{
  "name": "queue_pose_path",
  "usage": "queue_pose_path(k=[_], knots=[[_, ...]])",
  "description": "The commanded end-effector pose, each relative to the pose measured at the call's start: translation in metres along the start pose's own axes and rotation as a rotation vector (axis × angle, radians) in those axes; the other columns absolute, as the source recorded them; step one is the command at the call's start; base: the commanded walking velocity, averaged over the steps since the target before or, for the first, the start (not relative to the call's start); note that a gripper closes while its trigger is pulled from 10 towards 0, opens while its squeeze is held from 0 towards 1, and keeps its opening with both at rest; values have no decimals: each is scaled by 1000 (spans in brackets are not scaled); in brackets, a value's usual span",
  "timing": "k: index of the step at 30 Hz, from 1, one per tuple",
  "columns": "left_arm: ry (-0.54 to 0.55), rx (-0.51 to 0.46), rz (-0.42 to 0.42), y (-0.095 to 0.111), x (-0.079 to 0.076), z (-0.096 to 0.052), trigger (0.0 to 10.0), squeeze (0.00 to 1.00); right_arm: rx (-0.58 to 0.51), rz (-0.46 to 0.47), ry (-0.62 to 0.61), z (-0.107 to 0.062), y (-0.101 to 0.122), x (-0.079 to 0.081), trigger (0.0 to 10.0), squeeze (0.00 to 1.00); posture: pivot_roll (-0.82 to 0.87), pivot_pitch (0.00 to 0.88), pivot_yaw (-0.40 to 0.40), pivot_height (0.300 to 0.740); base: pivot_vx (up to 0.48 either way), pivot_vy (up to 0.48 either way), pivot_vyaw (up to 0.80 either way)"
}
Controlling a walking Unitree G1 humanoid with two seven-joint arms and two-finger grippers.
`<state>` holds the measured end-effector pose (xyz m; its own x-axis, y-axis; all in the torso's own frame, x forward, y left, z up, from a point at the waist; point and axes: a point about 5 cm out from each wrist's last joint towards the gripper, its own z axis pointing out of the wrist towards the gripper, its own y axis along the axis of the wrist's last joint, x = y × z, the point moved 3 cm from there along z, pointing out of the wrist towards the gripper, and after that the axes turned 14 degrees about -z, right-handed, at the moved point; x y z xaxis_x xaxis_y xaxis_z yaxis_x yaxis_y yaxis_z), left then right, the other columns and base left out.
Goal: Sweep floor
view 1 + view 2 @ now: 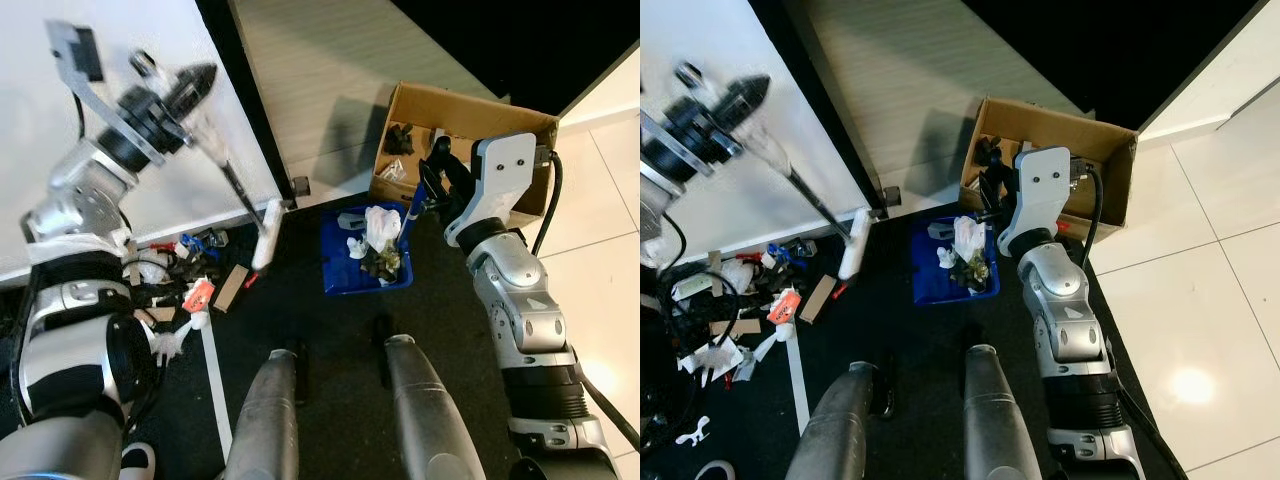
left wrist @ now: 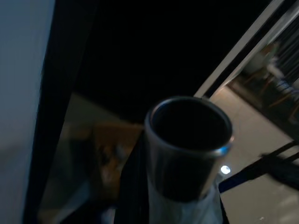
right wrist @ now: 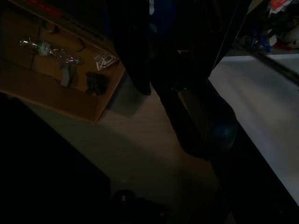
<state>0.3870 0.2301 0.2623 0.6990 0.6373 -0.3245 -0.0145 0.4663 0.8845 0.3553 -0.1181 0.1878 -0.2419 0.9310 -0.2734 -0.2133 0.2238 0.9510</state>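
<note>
Sweeping in progress. The left gripper (image 1: 185, 85) is closed around the broom (image 1: 240, 195), whose white head rests on the black floor mat (image 1: 330, 330) beside scattered litter (image 1: 195, 290). The right gripper (image 1: 437, 180) clamps the handle of the blue dustpan (image 1: 345, 272), already part-filled. Next: draw litter toward the dustpan. A cardboard box (image 1: 470, 115) stands behind; pale tiles adjoin.

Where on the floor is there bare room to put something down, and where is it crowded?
Bare patches: the pale floor between the white panel and the cardboard box, and the white tiles right of the right arm. Crowded: the litter pile by the broom head, and the blue dustpan, already holding rubbish.
</note>
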Motion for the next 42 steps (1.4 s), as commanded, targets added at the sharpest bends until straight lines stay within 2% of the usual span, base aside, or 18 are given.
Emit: queue_pose_path(k=[1,4,5,7,9,10,12,13,17,18,22,26,29,30,35,37,40,42], knots=[[24,16,-15,-16,4,-4,10000,0,144,92,103,-9,-38,26,10000,0,-144,491,57,740,0,0,0],[45,12,-112,-37,5,1,10000,0,144,88,98,-10,-37,25,10000,0,-159,493,63,740,0,0,0],[45,12,-112,-37,5,1,10000,0,144,88,98,-10,-37,25,10000,0,-159,493,63,740,0,0,0],[53,18,-202,-53,4,6,10000,0,147,85,90,-12,-38,22,10000,0,-159,493,63,740,0,0,0],[31,7,-316,-64,0,11,10000,0,150,84,85,-14,-39,21,10000,0,-164,493,67,740,0,0,0],[18,-23,-420,-70,-5,16,10000,0,151,84,83,-14,-40,21,10000,0,-164,491,71,740,0,0,0],[-9,-43,-553,-81,-12,24,10000,0,152,84,82,-14,-40,21,10000,0,-161,490,74,740,0,0,0],[-20,-41,-591,-85,-15,27,10000,0,152,84,82,-14,-40,21,10000,0,-161,490,74,740,0,0,0],[-117,-9,-659,-105,-41,43,10000,0,148,88,80,-13,-39,23,10000,0,-164,489,76,740,0,0,0],[-117,-9,-659,-105,-41,43,10000,0,148,88,80,-13,-39,23,10000,0,-164,489,76,740,0,0,0],[-236,-60,-757,-102,-74,67,10000,0,145,89,79,-12,-38,23,10000,0,-164,484,78,740,0,0,0],[-288,-90,-821,-94,-91,78,10000,0,145,89,78,-12,-38,23,10000,0,-162,478,78,740,0,0,0],[-308,-97,-817,-91,-97,81,10000,0,144,89,79,-12,-38,23,10000,0,-162,478,78,740,0,0,0],[-314,-115,-803,-83,-97,82,10000,0,142,89,79,-11,-38,23,10000,0,-160,472,79,740,0,0,0],[-307,-143,-751,-67,-93,78,10000,0,140,88,77,-10,-37,22,10000,0,-160,472,79,740,0,0,0],[-282,-143,-647,-52,-83,70,10000,0,141,87,75,-11,-38,21,10000,0,-156,470,81,740,0,0,0],[-268,-137,-601,-46,-80,66,10000,0,142,87,74,-11,-38,21,10000,0,-156,470,81,740,0,0,0],[-196,-82,-444,-32,-65,50,10000,0,142,88,74,-11,-39,21,10000,0,-137,469,85,740,0,0,0]])
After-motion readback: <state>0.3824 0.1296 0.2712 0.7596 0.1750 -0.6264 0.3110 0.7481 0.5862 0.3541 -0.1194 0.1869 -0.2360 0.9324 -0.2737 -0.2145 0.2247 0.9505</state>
